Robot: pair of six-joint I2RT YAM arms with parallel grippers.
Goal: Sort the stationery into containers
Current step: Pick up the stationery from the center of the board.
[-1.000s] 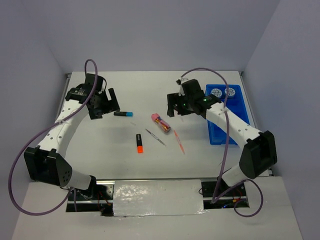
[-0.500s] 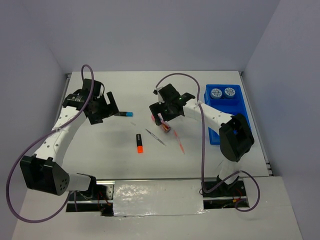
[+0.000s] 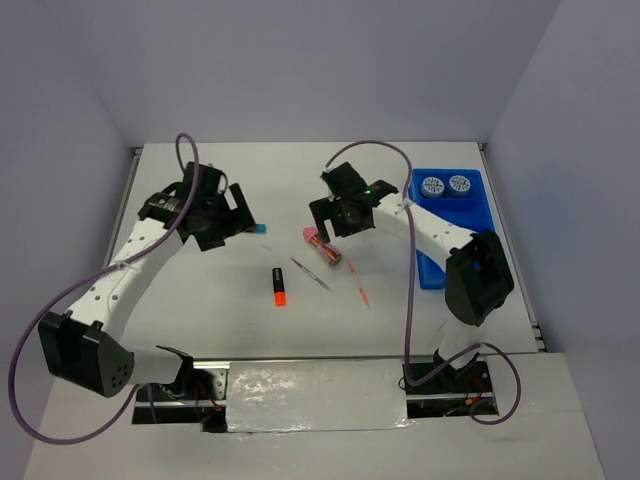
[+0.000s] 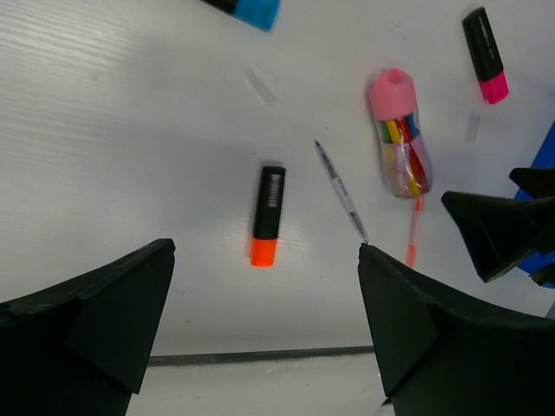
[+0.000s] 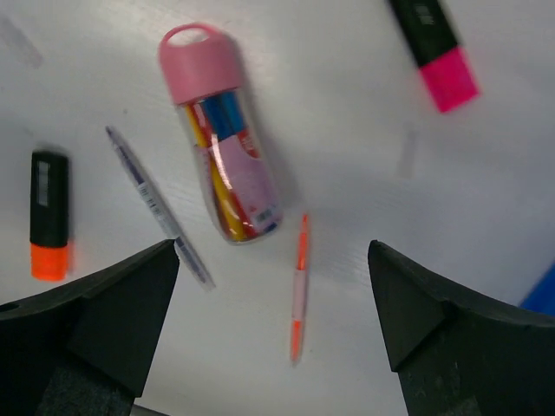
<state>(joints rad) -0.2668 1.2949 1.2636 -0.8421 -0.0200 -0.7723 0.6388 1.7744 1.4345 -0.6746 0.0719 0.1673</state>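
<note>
The blue tray (image 3: 452, 232) lies at the right with two patterned discs (image 3: 432, 185) in its far end. A pink case (image 3: 322, 245) lies mid-table, also in the right wrist view (image 5: 224, 147). An orange-ended marker (image 3: 280, 287), a grey pen (image 3: 311, 274) and a pink pen (image 3: 358, 283) lie nearer. A pink-ended marker (image 5: 434, 52) lies beyond the case. My left gripper (image 3: 228, 215) is open and empty, above a blue-ended marker (image 3: 258, 228). My right gripper (image 3: 335, 220) is open and empty, above the pink case.
The left wrist view shows the orange marker (image 4: 267, 215), grey pen (image 4: 342, 192), pink case (image 4: 399, 139) and the right gripper's fingers (image 4: 494, 230). The table's near edge (image 4: 260, 355) shows as a dark line. Grey walls enclose the table.
My right gripper lowered above the pink case. My left gripper shifted right, over the blue-ended marker. No item moved.
</note>
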